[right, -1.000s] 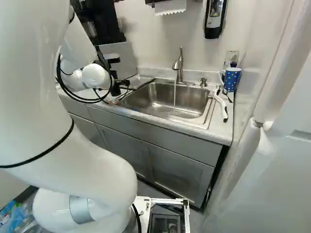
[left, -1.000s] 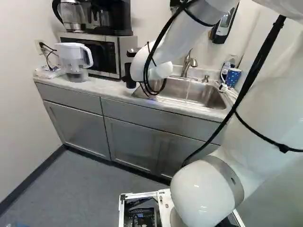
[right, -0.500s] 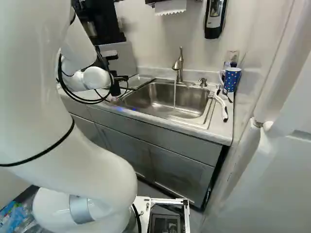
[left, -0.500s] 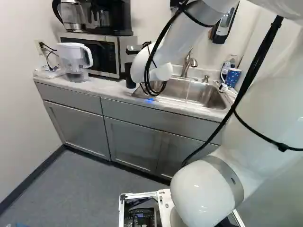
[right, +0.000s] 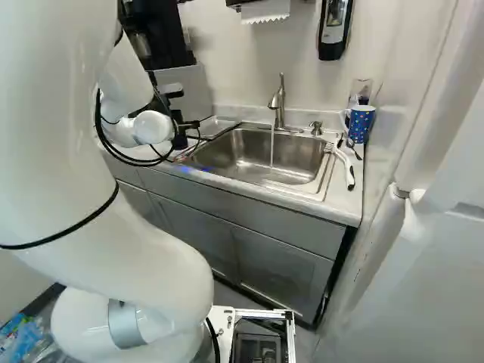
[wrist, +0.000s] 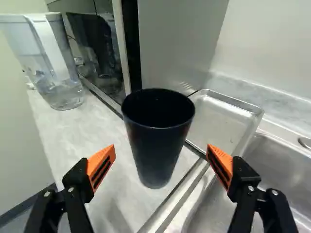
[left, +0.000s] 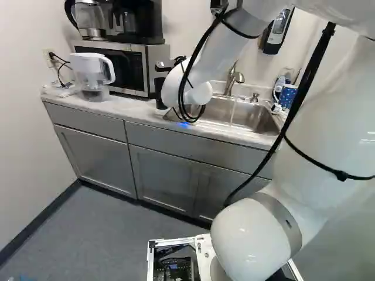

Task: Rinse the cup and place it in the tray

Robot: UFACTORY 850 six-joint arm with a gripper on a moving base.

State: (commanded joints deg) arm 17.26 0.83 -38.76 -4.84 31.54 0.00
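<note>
Well, black cup [wrist: 158, 141] upright on the pale bench [wrist: 60, 126], ahead of the jaws and in line with the gap between them. Jaws spread wide, nothing gripped; the orange pads [wrist: 101, 167] stand clear of the cup on either side. In the left base view, cup at upper centre, slightly left, near the microwave [left: 126, 64].

Shallow metal tray [wrist: 221, 121] lies close by the cup, on the sink's side of it (cup outside the tray). Sink [right: 257, 155] at the centre of the right base frame, a bit above the middle. Faucet [right: 278, 106] running: a thin stream of water [right: 272, 147] falls into the basin, well apart from the cup.

White arm [right: 147, 265] fills the left of the right base frame, black cables [right: 125, 157] looping by its wrist, over the bench.

Blue mug [right: 361, 123] with pale dots at the upper right of that frame, on the bench beyond the sink; a white-handled utensil [right: 345, 168] lies near it, beside the basin.

Left base frame, upper left: clear pitcher [left: 92, 76] with white handle, standing before the microwave; dark coffee maker [left: 137, 23] on top of the microwave. Soap dispenser [left: 277, 32] on the wall, upper right.
</note>
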